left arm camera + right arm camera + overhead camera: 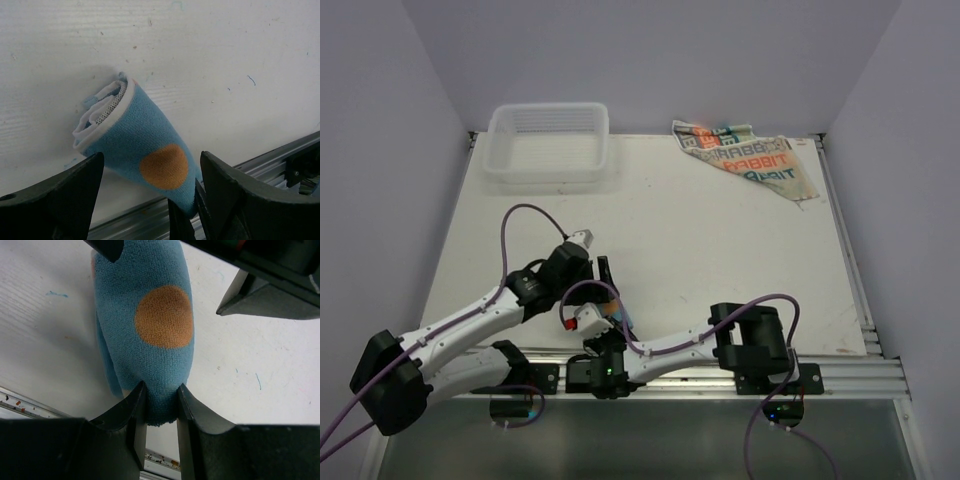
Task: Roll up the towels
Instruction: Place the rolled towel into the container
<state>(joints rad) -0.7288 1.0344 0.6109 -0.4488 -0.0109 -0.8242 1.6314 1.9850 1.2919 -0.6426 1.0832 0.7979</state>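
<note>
Right gripper (161,402) is clamped on the rolled blue towel (150,330).
Left gripper (150,165) is spread open; the roll should be held tight.

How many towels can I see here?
2. The rolled blue towel is at the near edge, its end pinched in the right claw. The cream lettered towel lies loose at the far right corner of the table. No others show.
</note>
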